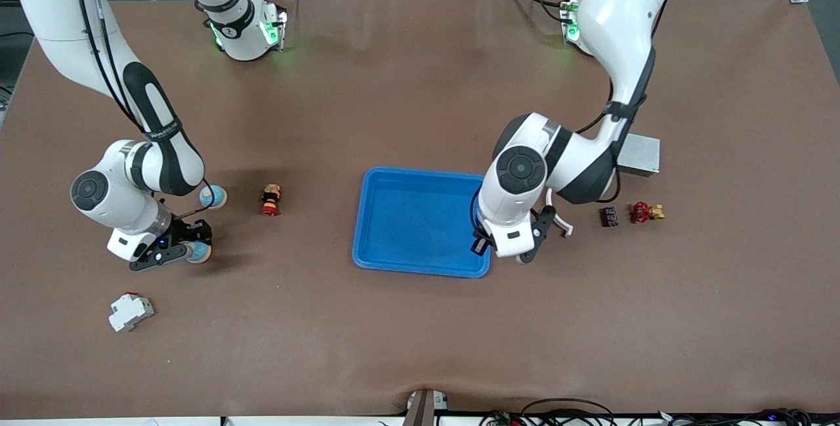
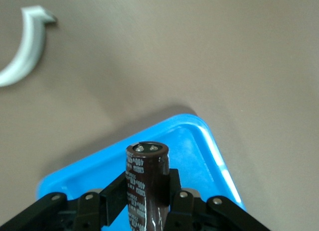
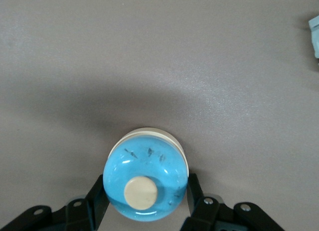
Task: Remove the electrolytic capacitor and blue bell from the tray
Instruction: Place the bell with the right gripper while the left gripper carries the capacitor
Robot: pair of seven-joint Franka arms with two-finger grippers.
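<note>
My left gripper point(image 1: 483, 243) point(image 2: 144, 196) is shut on a dark brown cylindrical capacitor point(image 2: 146, 181) point(image 1: 480, 246), held upright over the edge of the blue tray point(image 1: 420, 222) point(image 2: 204, 141) that lies toward the left arm's end. My right gripper point(image 1: 176, 250) point(image 3: 145, 203) is shut on a light blue bell point(image 3: 145, 178) point(image 1: 199, 253) with a cream button on top. It holds the bell low over the brown table, toward the right arm's end, well apart from the tray.
A second blue bell point(image 1: 213, 197) and a small red-and-yellow part point(image 1: 270, 199) lie farther from the camera than the held bell. A white breaker point(image 1: 130, 312) lies nearer. A white curved piece point(image 1: 559, 219), black component point(image 1: 609, 216), red valve point(image 1: 642, 212) and grey box point(image 1: 640, 154) lie by the left arm.
</note>
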